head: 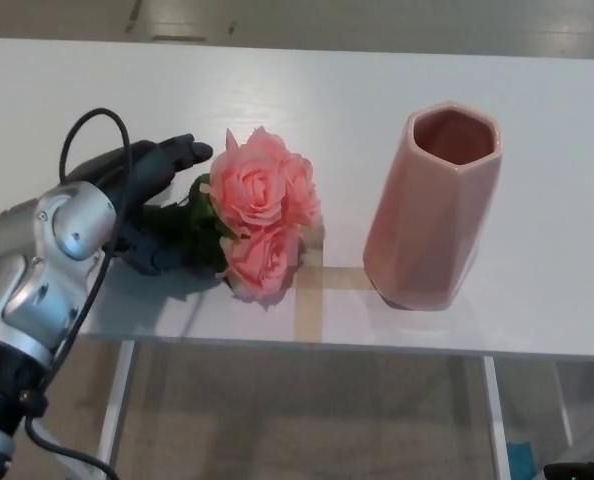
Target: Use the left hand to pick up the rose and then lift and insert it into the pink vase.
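Two thick black fingers (177,155) reach over the dark green leafy stem (192,225) of the pink artificial rose bunch (262,215), with the thumb (152,255) below it, bracketing the stem; whether they actually grip it cannot be told. The robot's black left hand (147,195) extends from a silver wrist (52,260) with a looping black cable (92,130). Three blooms lie on the white rectangular table (307,90), beside one tall faceted pink ceramic vase (427,210), upright, its visible interior bare.
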Available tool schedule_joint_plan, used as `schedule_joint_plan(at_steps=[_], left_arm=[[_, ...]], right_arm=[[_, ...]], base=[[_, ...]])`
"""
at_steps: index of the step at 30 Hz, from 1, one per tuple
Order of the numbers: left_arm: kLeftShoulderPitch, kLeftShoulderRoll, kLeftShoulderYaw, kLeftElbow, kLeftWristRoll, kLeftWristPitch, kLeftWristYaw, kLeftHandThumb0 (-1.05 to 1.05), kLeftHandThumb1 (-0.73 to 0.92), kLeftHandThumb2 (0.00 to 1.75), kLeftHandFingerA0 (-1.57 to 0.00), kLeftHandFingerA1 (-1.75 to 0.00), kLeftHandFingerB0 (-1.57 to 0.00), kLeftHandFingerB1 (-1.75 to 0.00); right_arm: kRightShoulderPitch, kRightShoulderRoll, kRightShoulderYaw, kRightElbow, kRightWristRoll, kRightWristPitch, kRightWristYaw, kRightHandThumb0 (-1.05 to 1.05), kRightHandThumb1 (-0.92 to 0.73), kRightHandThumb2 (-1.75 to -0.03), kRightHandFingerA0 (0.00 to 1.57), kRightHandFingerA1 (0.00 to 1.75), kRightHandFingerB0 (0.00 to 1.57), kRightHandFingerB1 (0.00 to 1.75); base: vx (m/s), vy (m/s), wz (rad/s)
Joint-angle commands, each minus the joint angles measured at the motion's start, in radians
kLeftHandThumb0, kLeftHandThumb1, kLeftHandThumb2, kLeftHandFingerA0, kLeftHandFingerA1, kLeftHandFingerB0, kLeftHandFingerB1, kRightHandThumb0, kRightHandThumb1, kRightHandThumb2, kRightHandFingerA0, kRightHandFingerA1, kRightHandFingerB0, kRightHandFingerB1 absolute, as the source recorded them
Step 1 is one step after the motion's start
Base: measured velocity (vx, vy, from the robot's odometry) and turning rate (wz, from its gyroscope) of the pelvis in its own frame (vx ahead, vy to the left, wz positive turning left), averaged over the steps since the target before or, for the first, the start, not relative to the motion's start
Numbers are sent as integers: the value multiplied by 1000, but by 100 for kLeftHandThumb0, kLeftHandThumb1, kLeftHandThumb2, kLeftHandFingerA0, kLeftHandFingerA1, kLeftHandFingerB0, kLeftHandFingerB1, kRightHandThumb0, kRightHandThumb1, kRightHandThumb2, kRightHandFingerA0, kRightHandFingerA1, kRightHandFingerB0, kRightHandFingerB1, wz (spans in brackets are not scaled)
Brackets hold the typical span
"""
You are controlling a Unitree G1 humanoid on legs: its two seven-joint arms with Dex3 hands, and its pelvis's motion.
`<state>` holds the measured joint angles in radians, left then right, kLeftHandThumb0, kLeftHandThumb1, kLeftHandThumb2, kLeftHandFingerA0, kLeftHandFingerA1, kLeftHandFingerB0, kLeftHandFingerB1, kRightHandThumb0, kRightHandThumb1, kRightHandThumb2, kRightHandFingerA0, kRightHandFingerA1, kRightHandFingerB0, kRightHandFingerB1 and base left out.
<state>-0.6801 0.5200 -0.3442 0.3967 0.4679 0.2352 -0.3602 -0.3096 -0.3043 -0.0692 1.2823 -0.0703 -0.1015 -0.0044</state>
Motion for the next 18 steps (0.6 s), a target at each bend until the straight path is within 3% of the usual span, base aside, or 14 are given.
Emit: schedule_joint_plan(at_steps=[1,10,13,15,16,17,18], left_arm=[[32,-18,-18,0,33,5,11,-59,40,73,-9,-16,-9,-23],[33,-34,-21,20,33,-9,9,-60,41,72,-11,-19,-11,-22],[26,-38,-27,21,42,-2,2,-56,36,69,-7,-34,-6,-25],[27,-38,-34,20,52,-4,4,-56,39,65,-11,-35,-8,-27],[27,-36,-39,21,58,-6,5,-29,37,90,0,-47,0,-48],[26,-34,-44,22,62,-7,5,-29,37,90,0,-47,0,-48],[25,-38,-43,38,54,-24,11,-27,49,94,-52,-63,-7,-45]], right_arm=[[2,-10,-3,-6,-3,20,8,-27,-58,-57,56,46,49,42],[0,-11,-7,-9,-1,14,1,-27,-58,-57,58,47,49,42],[-3,-10,-11,-7,2,15,3,-28,-58,-57,58,47,49,42],[-4,-10,-13,-5,4,13,6,-28,-58,-57,57,47,49,42],[-5,-10,-12,-5,2,12,6,-28,-58,-57,58,47,49,42],[-6,-9,-11,-5,-1,11,5,-28,-58,-57,58,47,49,42],[-7,-10,-8,-5,-4,12,9,-29,-57,-57,58,47,49,42]], base=[[0,0,0],[0,0,0],[0,0,0],[0,0,0],[0,0,0],[0,0,0],[0,0,0]])
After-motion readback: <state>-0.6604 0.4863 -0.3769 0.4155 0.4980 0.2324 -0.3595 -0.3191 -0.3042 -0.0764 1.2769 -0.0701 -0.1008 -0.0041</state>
